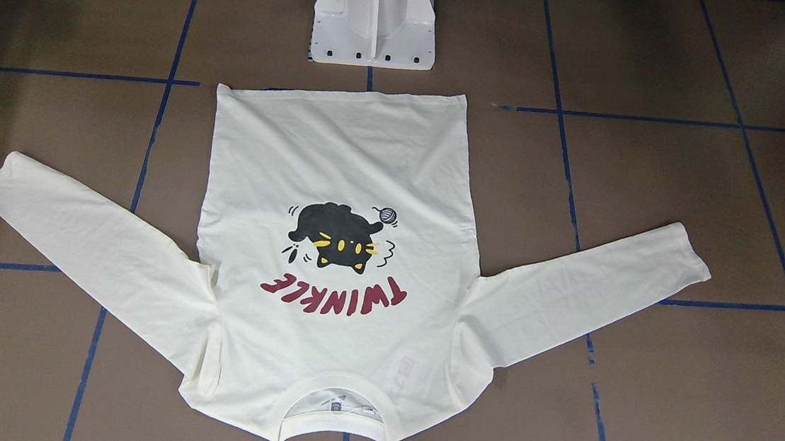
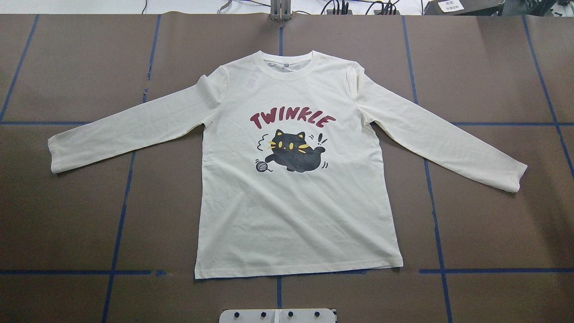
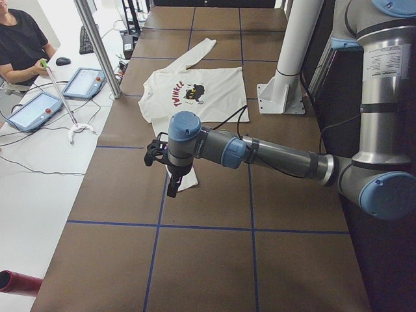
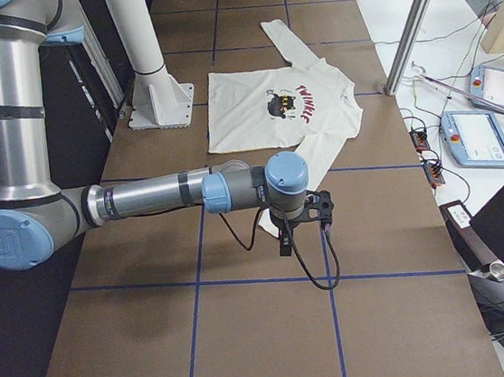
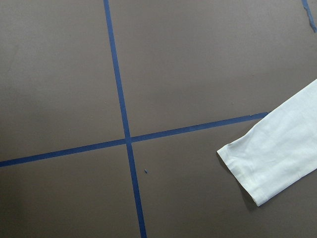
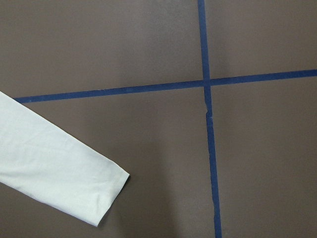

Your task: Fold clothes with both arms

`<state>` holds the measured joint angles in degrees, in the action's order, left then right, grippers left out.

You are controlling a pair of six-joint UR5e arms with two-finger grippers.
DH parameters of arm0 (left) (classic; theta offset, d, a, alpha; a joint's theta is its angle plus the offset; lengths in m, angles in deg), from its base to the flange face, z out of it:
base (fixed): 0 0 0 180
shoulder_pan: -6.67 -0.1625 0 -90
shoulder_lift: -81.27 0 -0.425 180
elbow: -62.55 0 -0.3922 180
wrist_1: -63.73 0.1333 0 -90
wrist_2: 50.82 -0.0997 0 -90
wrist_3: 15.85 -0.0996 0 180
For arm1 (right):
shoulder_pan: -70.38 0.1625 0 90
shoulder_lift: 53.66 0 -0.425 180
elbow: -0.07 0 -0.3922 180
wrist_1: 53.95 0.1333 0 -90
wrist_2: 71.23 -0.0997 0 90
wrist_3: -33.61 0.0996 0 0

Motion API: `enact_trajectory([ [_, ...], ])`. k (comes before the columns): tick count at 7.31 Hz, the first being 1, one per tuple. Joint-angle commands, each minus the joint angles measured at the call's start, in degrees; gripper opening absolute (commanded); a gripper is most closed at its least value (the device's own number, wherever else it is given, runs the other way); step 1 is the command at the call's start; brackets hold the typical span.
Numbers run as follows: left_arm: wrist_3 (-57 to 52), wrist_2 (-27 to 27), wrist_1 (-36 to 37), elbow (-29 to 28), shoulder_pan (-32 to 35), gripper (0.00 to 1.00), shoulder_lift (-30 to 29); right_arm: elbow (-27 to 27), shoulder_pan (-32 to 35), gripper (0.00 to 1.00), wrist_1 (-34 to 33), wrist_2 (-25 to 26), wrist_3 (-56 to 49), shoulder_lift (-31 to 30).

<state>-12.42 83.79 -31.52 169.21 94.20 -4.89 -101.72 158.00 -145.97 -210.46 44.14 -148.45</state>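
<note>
Nearest in the side views, the left gripper and right gripper hover over the brown table, each near a sleeve end; their jaws stand wide open. Beyond them the TWINKLE T-shirt lies flat, print up, sleeves spread, collar farthest from the robot. Nothing looks folded yet. The likely next move is for each gripper to drop and pinch its own end, the left cuff and right cuff.

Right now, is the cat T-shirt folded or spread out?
Spread out. The long-sleeved cat T-shirt lies flat on the table, print up, both sleeves stretched out sideways, nothing folded over.
</note>
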Motion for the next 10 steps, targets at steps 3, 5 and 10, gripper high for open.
enact_trajectory([
  [3, 0.8, -0.5, 0.1, -0.3, -0.7, 1.00, 0.2, -0.3, -0.6, 1.00, 0.1, 1.8, 0.2, -0.1],
  [5, 0.8, -0.4, 0.2, 1.6, -0.6, 1.00, 1.4, -1.0, -1.6, 1.00, 0.7, 1.7, 0.2, 0.1],
  [10, 1.3, 3.8, -0.9, 2.3, -0.8, 1.00, 2.0, -0.6, -4.6, 1.00, 6.1, 1.4, 2.8, -0.7],
])
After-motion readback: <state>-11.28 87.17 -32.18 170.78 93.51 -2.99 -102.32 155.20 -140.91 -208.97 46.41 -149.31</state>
